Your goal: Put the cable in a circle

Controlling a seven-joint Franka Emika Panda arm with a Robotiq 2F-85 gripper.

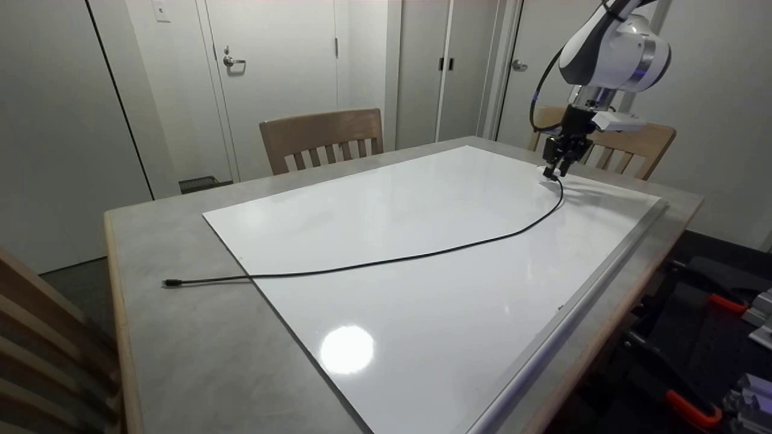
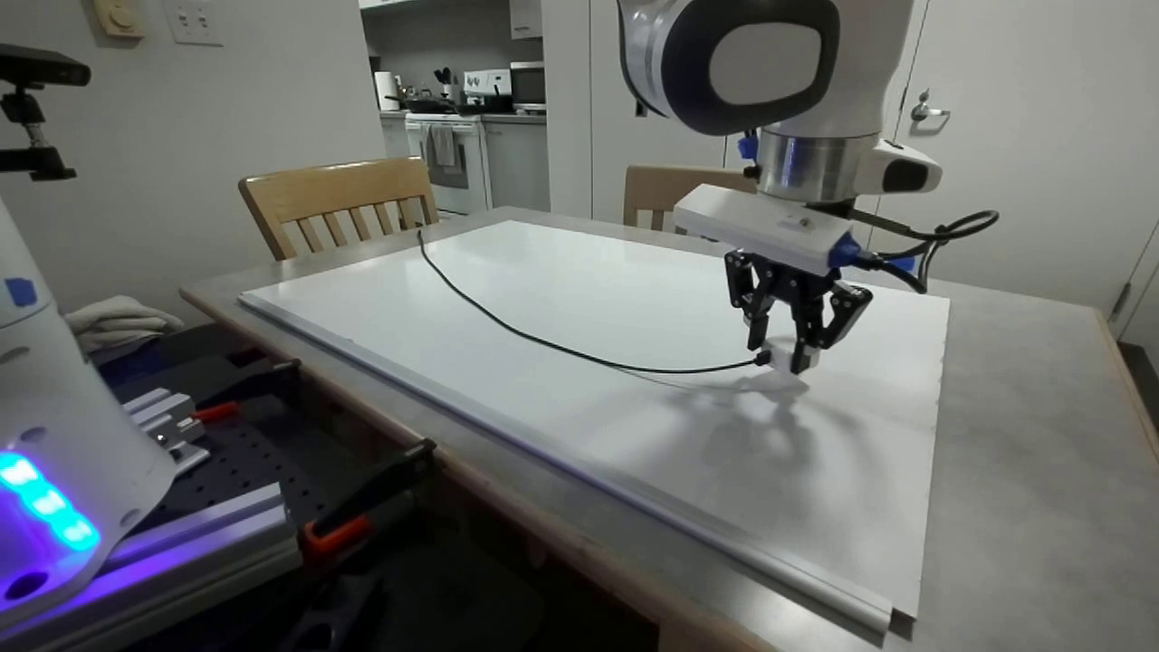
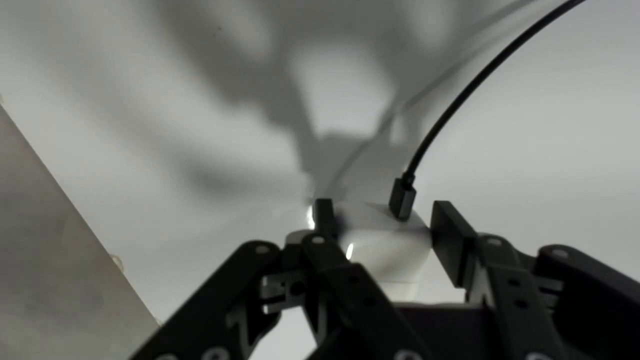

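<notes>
Grey, wood-edged table (image 1: 181, 349): is supporting a large, glossy white board (image 1: 434, 325), which is probably serving as a smooth work surface.
White-and-grey jointed robot arm (image 2: 869, 63): is hanging over the board near one edge, its wrist pointing down, likely for working low.
Long, thin black cable (image 1: 398, 260): is lying across the board in one shallow bow and running past the edge onto the table; it is not yet forming a circle.
Black two-finger gripper (image 2: 780, 351): is gripping a small, white, plastic-looking block (image 3: 395, 255), its jaws standing parted by the block's width, perhaps because this is offering a firmer hold than the thin cable.
Small black plug (image 3: 402, 200): is meeting the block's face, seemingly inserted, so the block is probably acting as a handle.
Small black connector (image 1: 172, 283): is lying free on the table, well apart from the block, leaving a gap needing closing.
</notes>
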